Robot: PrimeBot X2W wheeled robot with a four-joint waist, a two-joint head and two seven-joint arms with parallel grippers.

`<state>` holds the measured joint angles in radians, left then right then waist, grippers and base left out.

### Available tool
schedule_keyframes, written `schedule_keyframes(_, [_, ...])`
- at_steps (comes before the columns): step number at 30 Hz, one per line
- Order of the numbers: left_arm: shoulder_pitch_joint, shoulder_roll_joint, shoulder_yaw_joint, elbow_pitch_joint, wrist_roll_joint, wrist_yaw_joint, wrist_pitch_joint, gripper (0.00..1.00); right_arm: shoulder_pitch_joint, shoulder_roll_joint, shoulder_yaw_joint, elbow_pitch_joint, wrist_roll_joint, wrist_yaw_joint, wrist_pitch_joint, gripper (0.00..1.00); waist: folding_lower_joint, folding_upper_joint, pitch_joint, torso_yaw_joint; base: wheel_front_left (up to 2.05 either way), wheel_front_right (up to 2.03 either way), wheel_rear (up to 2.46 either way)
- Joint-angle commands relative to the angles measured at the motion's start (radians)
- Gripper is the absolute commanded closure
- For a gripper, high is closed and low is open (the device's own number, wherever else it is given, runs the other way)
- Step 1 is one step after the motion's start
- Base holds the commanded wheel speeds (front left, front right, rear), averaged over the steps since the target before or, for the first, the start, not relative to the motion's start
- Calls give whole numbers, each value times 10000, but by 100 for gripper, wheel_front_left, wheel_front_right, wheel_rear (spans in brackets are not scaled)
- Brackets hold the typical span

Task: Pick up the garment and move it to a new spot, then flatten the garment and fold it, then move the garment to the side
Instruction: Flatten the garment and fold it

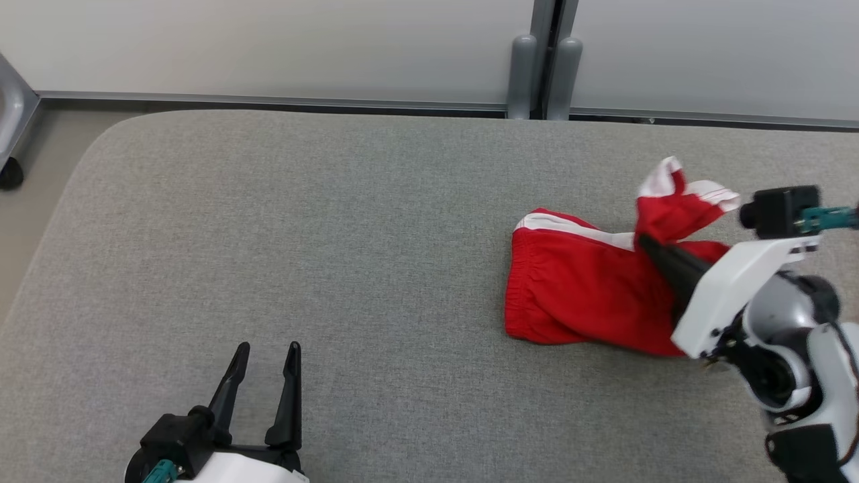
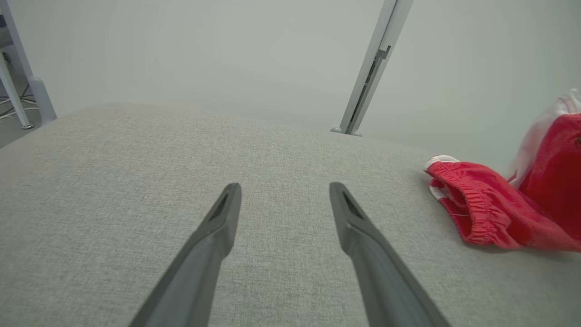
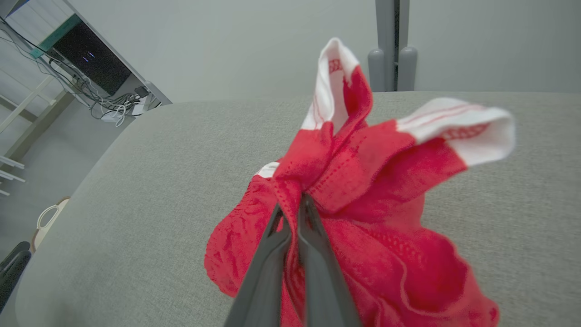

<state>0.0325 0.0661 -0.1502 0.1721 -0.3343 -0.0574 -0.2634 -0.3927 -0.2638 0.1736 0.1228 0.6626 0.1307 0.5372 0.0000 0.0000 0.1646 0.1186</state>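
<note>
One garment (image 1: 577,288) in play, red with white trim, lying on the right side of the grey worktop (image 1: 335,235). Two tools, and they're doing very different things. The right tool (image 1: 644,241) is clenched on a bunch of red cloth near the garment's far end, tips buried in the fabric. The left tool (image 1: 268,349) is released, spread wide over bare worktop at the near left, well apart from the cloth.

The right wrist camera gives the pinch up close: both dark fingers (image 3: 317,254) pressed together with red cloth gathered at their tips, and two white cuffs (image 3: 458,127) standing up above the grip (one upright, one flopping to the side). Off the worktop's edge it also catches a tangle of cables (image 3: 104,100).

The left wrist camera offers the other end: the gathered elastic waistband (image 2: 476,213), resting flat on the worktop.

From the head camera comes the overall layout, plus one white stripe (image 1: 577,228) along the garment's far side and two grey posts (image 1: 523,74) against the back wall.
</note>
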Motion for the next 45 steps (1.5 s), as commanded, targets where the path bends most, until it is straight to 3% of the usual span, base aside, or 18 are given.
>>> schedule_keyframes(1, [59,14,33,2,93,20,-9,0,156,156,259,-33,66,0,35,100,0,0,-45,105,0,0,0])
schedule_keyframes(8, [134,-36,43,85,125,38,-9,0,-201,1340,1156,1031,-339,2,-581,100,0,0,-114,362,0,0,0])
schedule_keyframes(15, [152,-83,19,156,79,47,-9,0,-657,1922,1569,2420,-641,2,-1259,100,0,0,-157,529,0,0,0])
schedule_keyframes(19, [194,-99,44,159,68,61,-9,0,-820,2048,1744,2878,-572,2,-1853,60,0,0,-176,532,0,0,0])
schedule_keyframes(20, [201,-103,59,155,71,62,-9,0,-863,2069,1768,2934,-549,2,-2094,0,0,0,-183,517,0,0,0])
schedule_keyframes(28, [375,-112,242,180,118,89,-9,0,-512,2086,2511,2405,-165,2,-3229,0,0,0,-551,204,0,0,0])
schedule_keyframes(34, [759,-115,627,73,114,205,-9,0,513,778,2758,1118,-1161,-1,-4838,0,0,0,-1172,-342,0,0,0])
schedule_keyframes(39, [1105,-121,805,-80,156,253,-9,0,1807,-58,1526,1331,-2396,2,-6437,0,0,0,-1688,-688,0,0,0])
schedule_keyframes(45, [1362,-125,1121,-330,269,298,-9,0,3090,18,-561,2393,-3875,2,-7901,0,0,0,-1899,-832,0,0,0])
